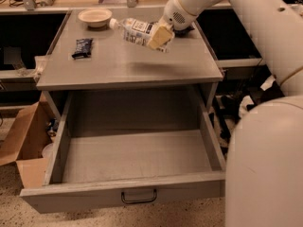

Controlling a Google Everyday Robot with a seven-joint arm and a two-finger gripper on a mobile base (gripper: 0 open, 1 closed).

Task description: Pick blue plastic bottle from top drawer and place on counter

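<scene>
The blue plastic bottle is clear with a white cap and a white and dark-blue label. It lies sideways in the air above the counter, cap pointing left. My gripper is shut on the bottle's base end, with the white arm reaching in from the upper right. The bottle's shadow falls on the counter below it. The top drawer stands pulled open and empty, its black bar handle at the front.
A cream bowl sits at the counter's back left. A dark snack packet lies on the counter's left side. A cardboard box stands on the floor at the left. The tan bench runs behind the counter.
</scene>
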